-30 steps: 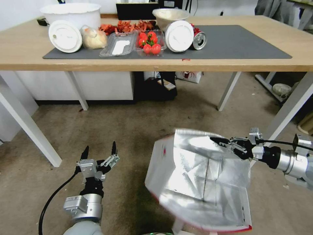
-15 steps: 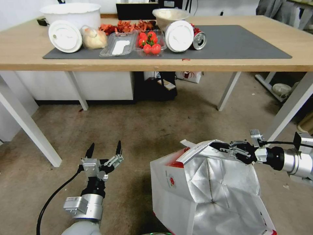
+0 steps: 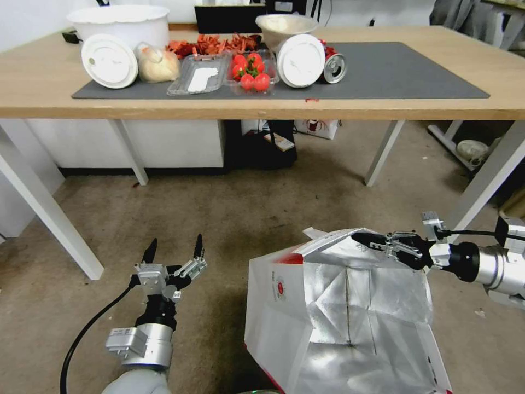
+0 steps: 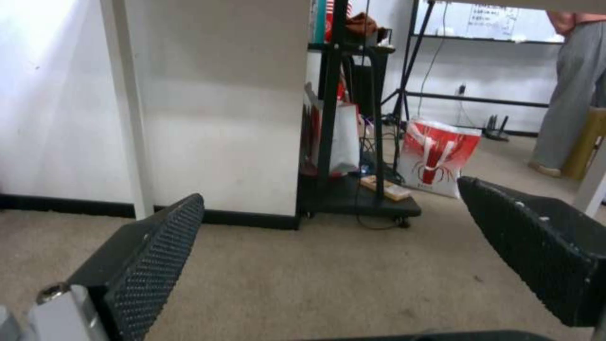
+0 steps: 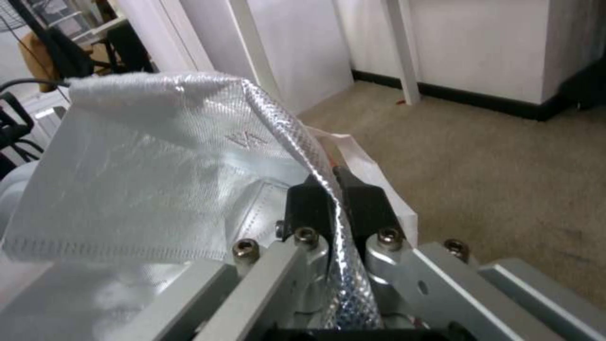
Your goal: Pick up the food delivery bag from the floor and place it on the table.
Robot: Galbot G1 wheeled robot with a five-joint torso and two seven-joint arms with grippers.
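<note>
Above the floor (image 3: 229, 219), the right pincer (image 3: 365, 239) grips the food delivery bag (image 3: 339, 312) (mouth tilted camera-ward).

The right arm reaches in from the right side, its wrist level, and the right claw (image 3: 365, 238) is pinched closed. The left arm rises from low on the left, wrist upright, the left claw (image 3: 174, 250) pointing forward with black fingertips (image 4: 158, 255) spread wide.

Two hands are showing, the left hand (image 3: 172, 253) and the right hand (image 3: 365, 238). One food delivery bag (image 3: 339, 312) is hanging from the right hand. Two round white lids (image 3: 109, 60), one can (image 3: 333, 67) and one tomato tray (image 3: 250, 71) are sitting on the counter (image 3: 262, 106).
</note>
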